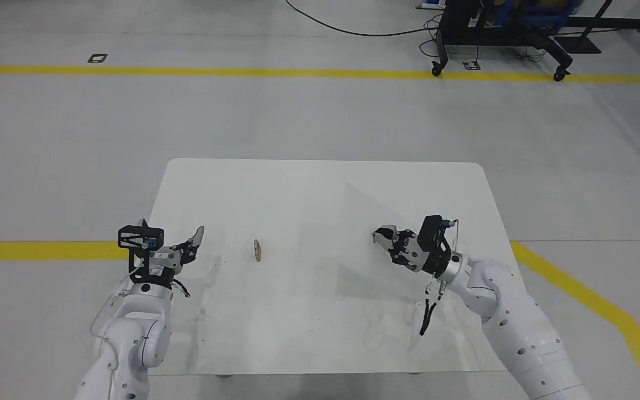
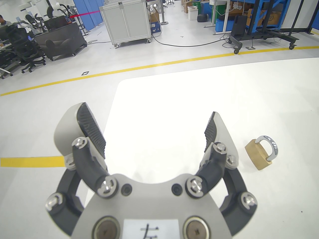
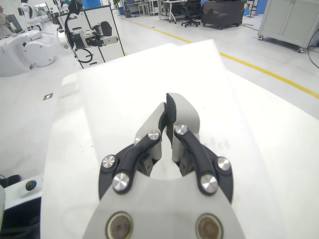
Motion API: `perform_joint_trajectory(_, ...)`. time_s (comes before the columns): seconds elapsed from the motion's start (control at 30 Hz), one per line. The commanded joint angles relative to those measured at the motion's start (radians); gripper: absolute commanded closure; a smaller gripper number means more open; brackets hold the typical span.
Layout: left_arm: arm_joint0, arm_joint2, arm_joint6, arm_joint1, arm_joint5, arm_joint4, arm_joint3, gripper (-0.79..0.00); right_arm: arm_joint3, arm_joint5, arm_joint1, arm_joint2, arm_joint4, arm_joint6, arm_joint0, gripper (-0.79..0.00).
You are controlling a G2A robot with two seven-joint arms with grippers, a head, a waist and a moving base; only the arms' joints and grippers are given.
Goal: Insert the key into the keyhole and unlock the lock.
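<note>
White table on a pale floor crossed by a yellow line; black wheeled stand beyond

Bright, even light; glare on the white table

- My top camera looks down on the table from high above.
- My wrist cameras sit low and close, facing across it.
- Top and left wrist views share the lock.

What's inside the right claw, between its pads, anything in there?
The right claw is shut, its black ribbed pads pressed together above the white table. Nothing sticks out between them. Whether something thin is pinched there cannot be told, because the pads cover that spot.
</note>
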Motion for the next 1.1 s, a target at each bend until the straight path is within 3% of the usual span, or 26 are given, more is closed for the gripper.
perform_joint_trajectory(0.0, 0.0, 0.0, 0.0, 0.0, 0.0, 0.0, 0.0, -0.785, 0.0, 0.0, 0.0, 0.0, 0.0, 0.0, 0.0, 0.0)
perform_joint_trajectory(0.13, -0.064, 0.033, -0.026, -0.003, -0.024, 0.014, -0.011, -0.785, 0.01, -0.017, -0.005, -0.037, 0.005, -0.001, 0.0, 0.0)
perform_joint_trajectory(0.43, -0.303, 0.224, -0.091, -0.02, -0.146, 0.063, 0.032, -0.785, 0.113, -0.048, -0.035, -0.186, -0.057, 0.014, 0.117, 0.0)
perform_joint_trajectory(0.63, -0.467, 0.364, -0.14, -0.035, -0.318, 0.061, 0.054, -0.785, 0.136, -0.003, -0.04, -0.206, -0.096, -0.002, 0.136, 0.0)
perform_joint_trajectory(0.83, -0.619, 0.534, -0.22, -0.054, -0.49, 0.149, 0.123, -0.785, 0.19, 0.053, -0.042, -0.216, -0.19, -0.151, 0.124, 0.0)
perform_joint_trajectory(1.07, -0.693, 0.648, -0.257, -0.07, -0.638, 0.173, 0.205, -0.785, 0.258, 0.102, -0.044, -0.221, -0.242, -0.232, 0.134, 0.0)
